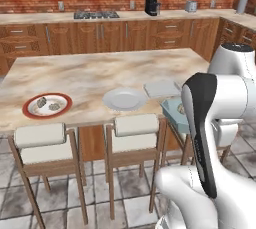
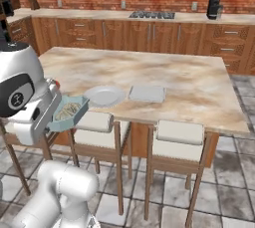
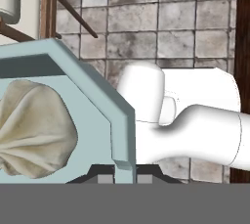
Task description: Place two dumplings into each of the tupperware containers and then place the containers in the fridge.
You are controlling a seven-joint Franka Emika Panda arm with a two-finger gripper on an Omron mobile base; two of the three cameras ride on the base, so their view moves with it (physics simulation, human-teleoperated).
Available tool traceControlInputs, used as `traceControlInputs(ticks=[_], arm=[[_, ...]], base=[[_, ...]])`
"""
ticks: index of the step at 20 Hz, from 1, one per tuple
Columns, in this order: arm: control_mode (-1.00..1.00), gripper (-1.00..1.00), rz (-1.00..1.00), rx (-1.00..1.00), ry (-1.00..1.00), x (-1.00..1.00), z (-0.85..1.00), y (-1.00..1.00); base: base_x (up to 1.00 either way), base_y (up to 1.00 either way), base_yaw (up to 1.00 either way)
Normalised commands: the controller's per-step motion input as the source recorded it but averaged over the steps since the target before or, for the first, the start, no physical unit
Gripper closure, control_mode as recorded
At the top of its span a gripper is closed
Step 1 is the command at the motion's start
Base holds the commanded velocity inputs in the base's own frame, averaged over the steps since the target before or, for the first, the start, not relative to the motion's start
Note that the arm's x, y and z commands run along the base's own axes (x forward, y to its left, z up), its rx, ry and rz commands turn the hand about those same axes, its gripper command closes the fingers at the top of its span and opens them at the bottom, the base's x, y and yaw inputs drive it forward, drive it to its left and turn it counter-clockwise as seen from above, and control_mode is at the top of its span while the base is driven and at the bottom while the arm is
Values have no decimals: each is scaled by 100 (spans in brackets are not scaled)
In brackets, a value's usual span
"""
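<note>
The teal tupperware container [image 3: 105, 98] is a shallow, smooth-walled tray with clipped corners, and a pale, pleated dumpling [image 3: 34, 130] with a soft, folded skin lies inside it. A flat, pale whitish-grey container [image 1: 161, 88] sits on the marble-patterned island top [image 1: 95, 70], just beside a smooth round grey plate [image 1: 124, 99]. Farther along the same edge, a red-rimmed plate [image 1: 47, 105] carries two small, lumpy, mottled dumplings [image 1: 48, 104]. Cushioned wooden stools [image 1: 135, 138] stand against the island over a grey stone-tiled floor [image 2: 219, 182], with wooden cabinets, a stovetop [image 1: 96, 15] and a red brick wall behind. The gripper [image 3: 125, 178] is clamped on the rim of the teal container, one fingertip on each side of the wall, holding it in the air off the island's near edge, above the stools, beside the arm's own white body.
</note>
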Motion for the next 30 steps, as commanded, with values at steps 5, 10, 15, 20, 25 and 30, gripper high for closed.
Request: traceControlInputs(ticks=[5,10,15,20,25,30], arm=[[100,100,0,0,0,0,0,0],[100,100,0,0,0,0,0,0],[100,100,0,0,0,0,0,0],[100,100,0,0,0,0,0,0],[100,100,0,0,0,0,0,0],[100,100,0,0,0,0,0,0]], base=[[-18,-38,32],[-7,-33,38],[-53,1,37],[-19,0,41],[-15,0,36],[-21,0,35]])
